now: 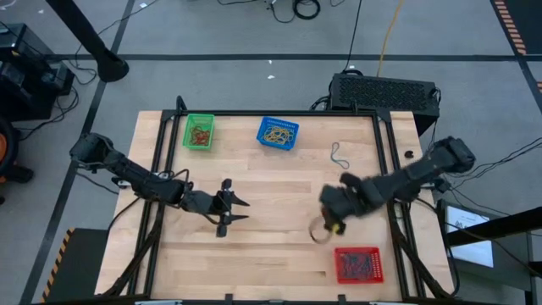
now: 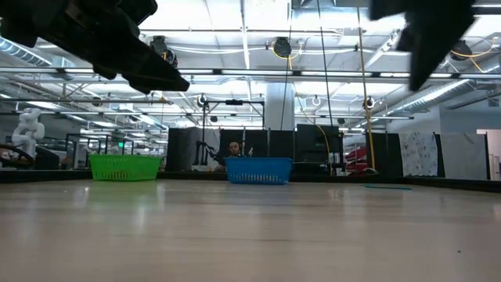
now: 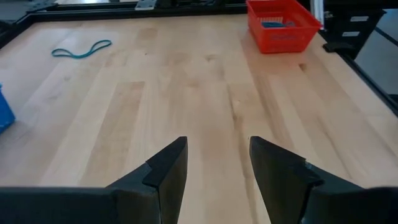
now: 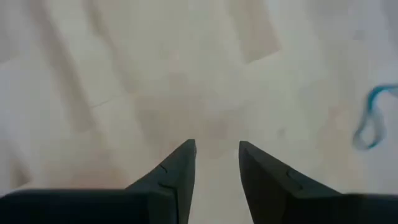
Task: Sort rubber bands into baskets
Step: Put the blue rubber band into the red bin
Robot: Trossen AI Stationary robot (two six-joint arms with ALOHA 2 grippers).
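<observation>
From above, the green basket (image 1: pixel 199 133) and blue basket (image 1: pixel 278 134) stand at the far edge, the red basket (image 1: pixel 358 264) at the near right, and a loose rubber band (image 1: pixel 339 155) lies between. The left gripper (image 3: pixel 216 163) hangs over bare wood with fingers apart, empty. In the right wrist view the right gripper (image 4: pixel 216 163) is also parted, gripping nothing.

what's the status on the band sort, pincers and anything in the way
Left pincer open, empty, mid-table. Right pincer open, empty, near red basket. One teal band loose on table. Nothing in the way.
</observation>
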